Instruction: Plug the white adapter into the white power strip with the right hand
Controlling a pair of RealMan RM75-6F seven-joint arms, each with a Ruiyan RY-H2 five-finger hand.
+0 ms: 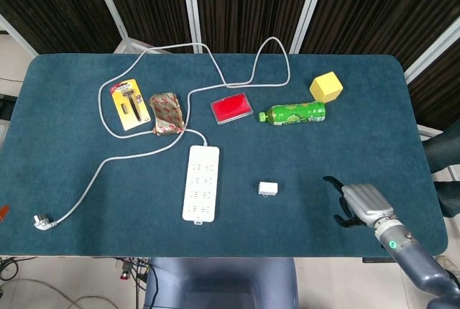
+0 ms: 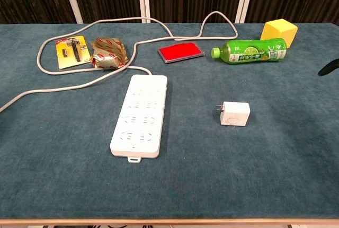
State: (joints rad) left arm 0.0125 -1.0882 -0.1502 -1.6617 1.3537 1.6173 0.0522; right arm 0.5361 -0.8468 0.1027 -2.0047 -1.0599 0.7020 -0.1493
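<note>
The white adapter (image 1: 268,188) (image 2: 234,114) lies on the blue table, prongs pointing left toward the white power strip (image 1: 201,182) (image 2: 140,114), a short gap between them. My right hand (image 1: 357,203) hovers over the table's front right, well to the right of the adapter, fingers spread and holding nothing. Only a dark fingertip (image 2: 328,68) of it shows at the right edge of the chest view. The left hand is outside both views.
The strip's grey cord (image 1: 144,152) loops across the back and ends in a plug (image 1: 42,220) at the front left. Behind lie a razor pack (image 1: 130,105), a snack packet (image 1: 166,113), a red box (image 1: 231,108), a green bottle (image 1: 293,113) and a yellow cube (image 1: 326,86).
</note>
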